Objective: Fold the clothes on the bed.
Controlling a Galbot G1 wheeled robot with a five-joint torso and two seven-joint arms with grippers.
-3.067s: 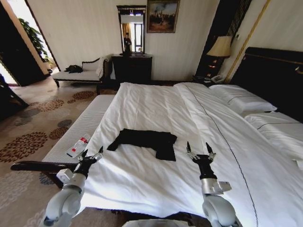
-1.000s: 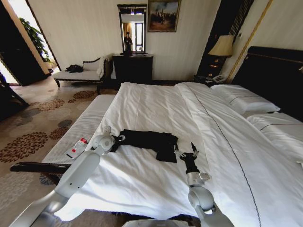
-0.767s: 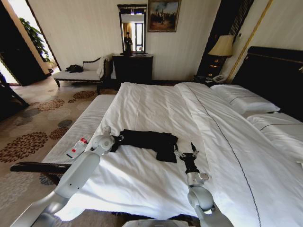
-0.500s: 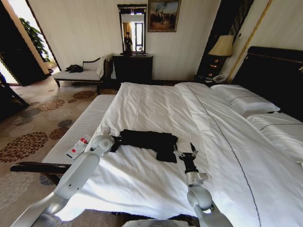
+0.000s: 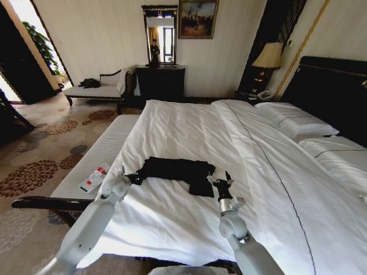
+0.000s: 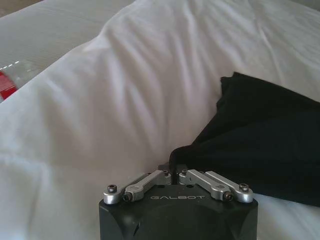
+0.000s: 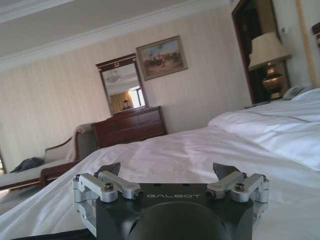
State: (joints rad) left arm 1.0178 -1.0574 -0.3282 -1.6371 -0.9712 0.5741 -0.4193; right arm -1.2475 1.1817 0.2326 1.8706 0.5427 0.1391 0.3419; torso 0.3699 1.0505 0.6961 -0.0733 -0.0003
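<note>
white bed (image 5: 189,132) — black t-shirt (image 5: 175,171) pinched by left hand (image 5: 133,177).

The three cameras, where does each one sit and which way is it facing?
Head view: high on the robot, looking down over the bed; both arms show, left claw at the black T-shirt, right claw beside it.
Left wrist view: behind the left claw, shut on the shirt's edge.
Right wrist view: behind the open right claw, facing across the bed to the dresser.
Shared: head and left wrist views both show the T-shirt.
</note>
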